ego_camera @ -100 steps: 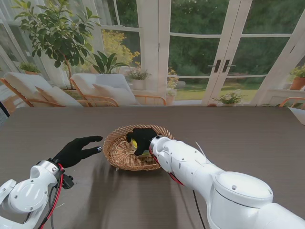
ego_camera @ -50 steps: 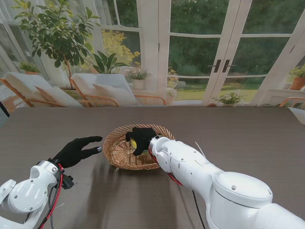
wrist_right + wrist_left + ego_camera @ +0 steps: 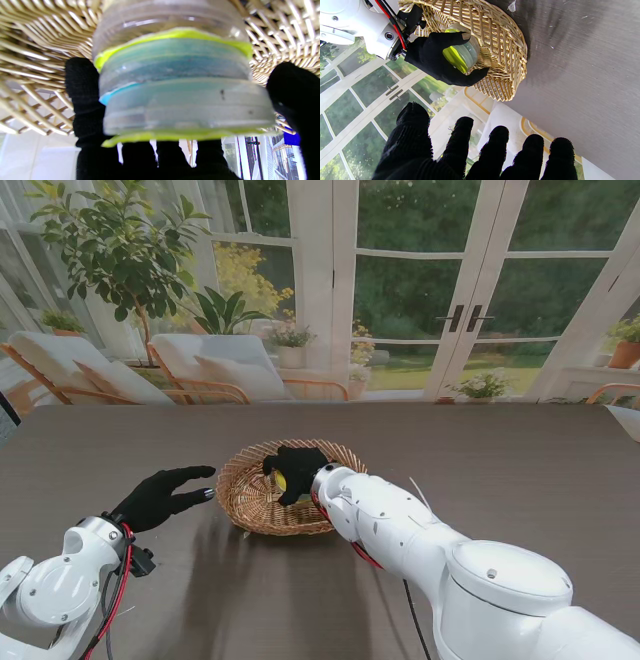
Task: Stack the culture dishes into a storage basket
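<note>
A round wicker basket [image 3: 250, 490] sits mid-table. My right hand [image 3: 292, 470] reaches into it, fingers closed around a stack of clear culture dishes [image 3: 461, 51] with yellow-green and blue labels. In the right wrist view the dish stack [image 3: 175, 75] fills the frame against the basket weave [image 3: 37, 37], with a black finger [image 3: 81, 95] on either side. From the left wrist view the right hand [image 3: 437, 58] grips the stack over the basket [image 3: 500, 50]. My left hand [image 3: 160, 495] hovers left of the basket, fingers [image 3: 495, 150] spread, holding nothing.
The dark wood-grain table [image 3: 500, 470] runs wide around the basket. Glass doors, a potted plant [image 3: 120, 250] and lounge chairs stand beyond the far edge. Red cables run along both wrists.
The right hand with the dish stack has shifted very slightly left inside the basket. The left hand has not moved.
</note>
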Robot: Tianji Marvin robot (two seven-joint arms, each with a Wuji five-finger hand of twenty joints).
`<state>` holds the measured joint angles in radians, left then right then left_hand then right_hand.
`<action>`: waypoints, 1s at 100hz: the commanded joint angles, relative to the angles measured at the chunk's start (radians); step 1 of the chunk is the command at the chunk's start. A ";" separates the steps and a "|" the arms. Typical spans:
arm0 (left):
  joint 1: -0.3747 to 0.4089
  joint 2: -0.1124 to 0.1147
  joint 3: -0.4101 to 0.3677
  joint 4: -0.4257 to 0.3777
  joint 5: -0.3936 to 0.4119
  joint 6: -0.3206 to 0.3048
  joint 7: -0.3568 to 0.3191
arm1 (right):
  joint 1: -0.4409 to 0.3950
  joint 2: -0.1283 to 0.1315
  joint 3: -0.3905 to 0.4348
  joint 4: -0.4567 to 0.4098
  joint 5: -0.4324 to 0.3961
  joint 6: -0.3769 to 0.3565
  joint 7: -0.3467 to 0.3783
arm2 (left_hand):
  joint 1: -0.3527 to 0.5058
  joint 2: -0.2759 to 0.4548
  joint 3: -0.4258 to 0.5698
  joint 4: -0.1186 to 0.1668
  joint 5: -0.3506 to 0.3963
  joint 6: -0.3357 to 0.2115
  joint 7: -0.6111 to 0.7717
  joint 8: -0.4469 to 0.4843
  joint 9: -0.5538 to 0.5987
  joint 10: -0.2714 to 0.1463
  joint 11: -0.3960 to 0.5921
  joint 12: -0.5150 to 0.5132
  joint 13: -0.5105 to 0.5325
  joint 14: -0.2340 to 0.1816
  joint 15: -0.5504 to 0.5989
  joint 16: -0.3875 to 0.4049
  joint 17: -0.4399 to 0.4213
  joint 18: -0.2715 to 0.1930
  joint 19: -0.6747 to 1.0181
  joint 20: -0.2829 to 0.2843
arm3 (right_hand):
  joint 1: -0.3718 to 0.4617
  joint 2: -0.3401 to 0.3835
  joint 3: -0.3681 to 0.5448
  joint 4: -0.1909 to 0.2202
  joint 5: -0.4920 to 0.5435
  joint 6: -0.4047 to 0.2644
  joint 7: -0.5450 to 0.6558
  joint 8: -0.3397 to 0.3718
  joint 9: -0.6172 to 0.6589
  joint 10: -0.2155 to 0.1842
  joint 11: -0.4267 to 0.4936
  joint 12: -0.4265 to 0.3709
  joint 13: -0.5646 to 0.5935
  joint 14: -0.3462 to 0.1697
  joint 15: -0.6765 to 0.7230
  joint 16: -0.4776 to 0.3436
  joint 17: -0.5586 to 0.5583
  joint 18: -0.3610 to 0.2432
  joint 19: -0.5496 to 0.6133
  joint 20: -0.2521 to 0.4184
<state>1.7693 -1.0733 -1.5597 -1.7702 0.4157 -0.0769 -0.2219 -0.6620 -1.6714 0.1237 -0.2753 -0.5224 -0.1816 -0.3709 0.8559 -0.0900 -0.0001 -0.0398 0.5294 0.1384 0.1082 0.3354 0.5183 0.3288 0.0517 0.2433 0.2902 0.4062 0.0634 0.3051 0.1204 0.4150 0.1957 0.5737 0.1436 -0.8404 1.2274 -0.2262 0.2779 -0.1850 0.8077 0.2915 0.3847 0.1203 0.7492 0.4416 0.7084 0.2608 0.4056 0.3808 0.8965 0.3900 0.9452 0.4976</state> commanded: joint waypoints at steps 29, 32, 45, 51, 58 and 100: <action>-0.003 0.001 0.003 0.007 -0.002 0.000 -0.025 | -0.008 -0.001 0.009 -0.009 -0.001 0.010 -0.004 | 0.027 0.039 -0.017 0.029 0.015 -0.001 0.003 0.004 0.015 0.005 0.003 0.010 0.024 0.011 0.013 0.012 0.002 0.032 0.000 0.013 | -0.031 0.091 -0.096 0.034 -0.038 -0.004 -0.002 -0.009 -0.035 0.012 -0.009 -0.018 -0.056 0.043 -0.034 -0.024 -0.519 0.044 -0.016 -0.010; -0.004 0.001 0.003 0.008 -0.003 0.000 -0.025 | -0.008 0.000 0.011 -0.011 -0.001 0.011 -0.004 | 0.028 0.039 -0.017 0.029 0.015 -0.001 0.003 0.004 0.014 0.006 0.003 0.010 0.024 0.011 0.013 0.012 0.002 0.033 0.000 0.013 | -0.031 0.091 -0.098 0.034 -0.041 -0.006 -0.003 -0.009 -0.037 0.010 -0.010 -0.018 -0.057 0.045 -0.037 -0.026 -0.519 0.047 -0.017 -0.010; -0.007 0.001 0.005 0.011 -0.004 -0.002 -0.027 | -0.010 0.004 0.015 -0.018 -0.001 0.014 -0.003 | 0.028 0.040 -0.017 0.029 0.017 -0.002 0.004 0.004 0.013 0.006 0.002 0.009 0.024 0.009 0.013 0.012 0.002 0.032 0.000 0.013 | -0.028 0.089 -0.102 0.036 -0.044 -0.011 -0.006 -0.010 -0.040 0.000 -0.010 -0.018 -0.054 0.053 -0.047 -0.032 -0.516 0.057 -0.022 -0.010; -0.009 0.002 0.005 0.012 -0.005 -0.003 -0.028 | -0.010 0.006 0.016 -0.022 -0.002 0.016 -0.001 | 0.027 0.039 -0.017 0.029 0.015 -0.001 0.003 0.003 0.014 0.005 0.003 0.010 0.024 0.010 0.013 0.012 0.002 0.032 0.000 0.013 | -0.028 0.089 -0.103 0.037 -0.046 -0.017 -0.009 -0.011 -0.042 -0.006 -0.014 -0.020 -0.056 0.056 -0.055 -0.035 -0.517 0.066 -0.026 -0.011; -0.010 0.002 0.006 0.013 -0.005 -0.004 -0.029 | -0.010 0.010 0.018 -0.029 -0.003 0.019 0.003 | 0.028 0.040 -0.017 0.029 0.015 -0.001 0.003 0.004 0.014 0.005 0.003 0.009 0.025 0.011 0.013 0.012 0.003 0.033 0.001 0.013 | -0.033 0.092 -0.107 0.036 -0.047 -0.019 -0.011 -0.012 -0.044 -0.009 -0.018 -0.023 -0.058 0.060 -0.064 -0.040 -0.518 0.074 -0.032 -0.012; -0.012 0.002 0.007 0.016 -0.007 -0.008 -0.030 | -0.015 0.034 0.033 -0.073 -0.006 0.044 0.027 | 0.026 0.040 -0.017 0.029 0.014 -0.003 0.003 0.003 0.014 0.003 0.003 0.009 0.024 0.011 0.013 0.012 0.002 0.033 0.000 0.013 | -0.034 0.112 -0.128 0.039 -0.078 -0.021 -0.035 -0.017 -0.062 -0.012 -0.110 -0.103 -0.110 0.094 -0.182 -0.120 -0.544 0.113 -0.125 -0.046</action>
<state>1.7555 -1.0703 -1.5530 -1.7560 0.4119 -0.0826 -0.2323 -0.6727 -1.6439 0.1561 -0.3353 -0.5226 -0.1416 -0.3628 0.8559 -0.0900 -0.0001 -0.0398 0.5294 0.1384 0.1082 0.3354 0.5184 0.3289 0.0517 0.2433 0.2904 0.4062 0.0680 0.3053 0.1208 0.4150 0.1957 0.5737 0.1427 -0.7440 1.1799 -0.2161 0.2470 -0.1947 0.7828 0.2850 0.3722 0.1189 0.6584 0.3554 0.6480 0.3205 0.2776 0.2920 0.8961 0.4432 0.8458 0.4775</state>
